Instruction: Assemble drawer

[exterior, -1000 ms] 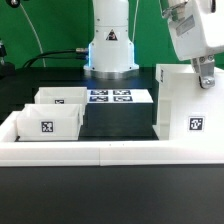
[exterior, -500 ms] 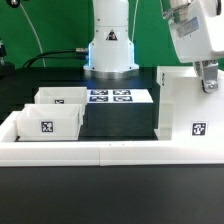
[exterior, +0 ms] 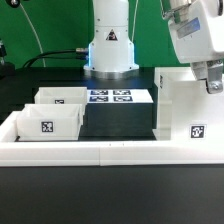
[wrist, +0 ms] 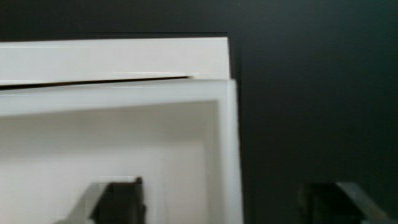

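Well off from the gripper, toward the exterior view's left, the front tray and the back tray stand close together behind the low white border wall. Nearer the gripper, the marker board lies behind a bare stretch of the black table. The tall white box stands upright right under the gripper, whose fingers are spread apart in the wrist view, one on each side of the box's top wall edge with a gap on both sides.
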